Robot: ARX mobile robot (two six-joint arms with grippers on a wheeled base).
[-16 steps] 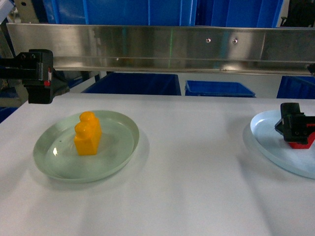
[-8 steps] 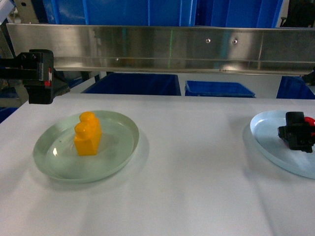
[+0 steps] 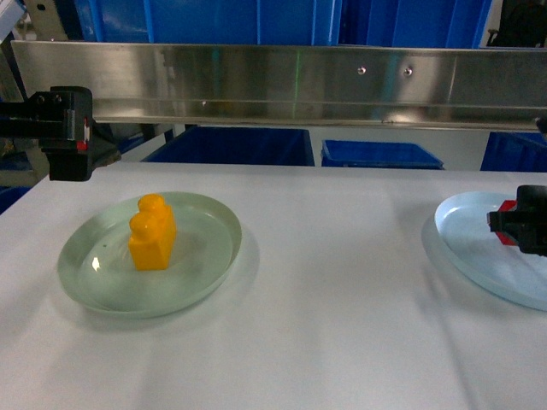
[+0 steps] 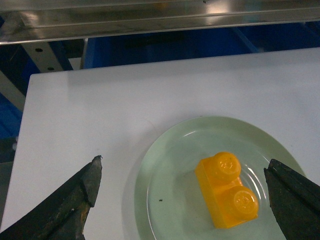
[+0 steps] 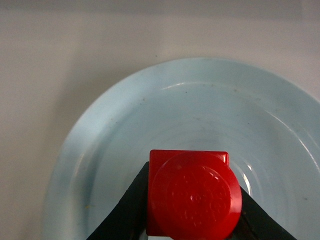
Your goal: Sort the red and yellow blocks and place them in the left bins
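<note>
Head view first: the orange-yellow block (image 3: 153, 232) stands upright in the pale green plate (image 3: 205, 282), left of center on the white table (image 3: 333, 307). The left gripper (image 3: 68, 132) sits at the far left edge, up off the plate; can't tell its state from here. At the right edge the right gripper (image 3: 523, 224) is over the pale blue plate (image 3: 466, 243), with a bit of the red block (image 3: 508, 213) peeking out. Blue bins (image 3: 380, 154) show behind the metal rail (image 3: 282, 81).

Left wrist view: both fingers (image 4: 75, 197) spread wide apart, nothing between them, with the yellow block low in the frame.

Right wrist view: jaws clamped on the red block, bottom center, above the blue plate.
</note>
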